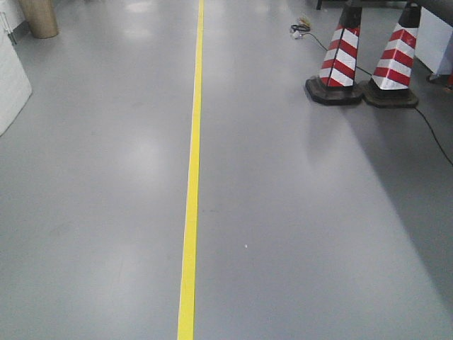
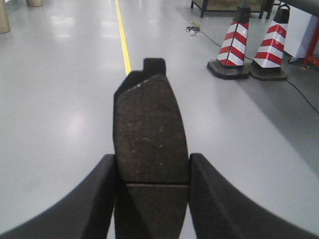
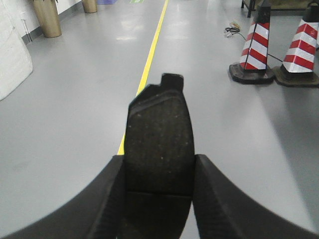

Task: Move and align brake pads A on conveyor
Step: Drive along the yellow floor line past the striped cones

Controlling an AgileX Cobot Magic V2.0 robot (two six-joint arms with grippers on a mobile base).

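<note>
The left tool (image 2: 152, 167) pinches a dark brake pad (image 2: 149, 124) by its long edges, tab end pointing away. Beyond it, on the grey floor (image 2: 60, 124), are a yellow line (image 2: 123, 42), two striped cones (image 2: 232, 47) and what looks like a cable (image 2: 193, 29).

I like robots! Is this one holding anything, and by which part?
Left gripper pinches one brake pad by its side edges near the groove; right gripper, another pad likewise.
</note>
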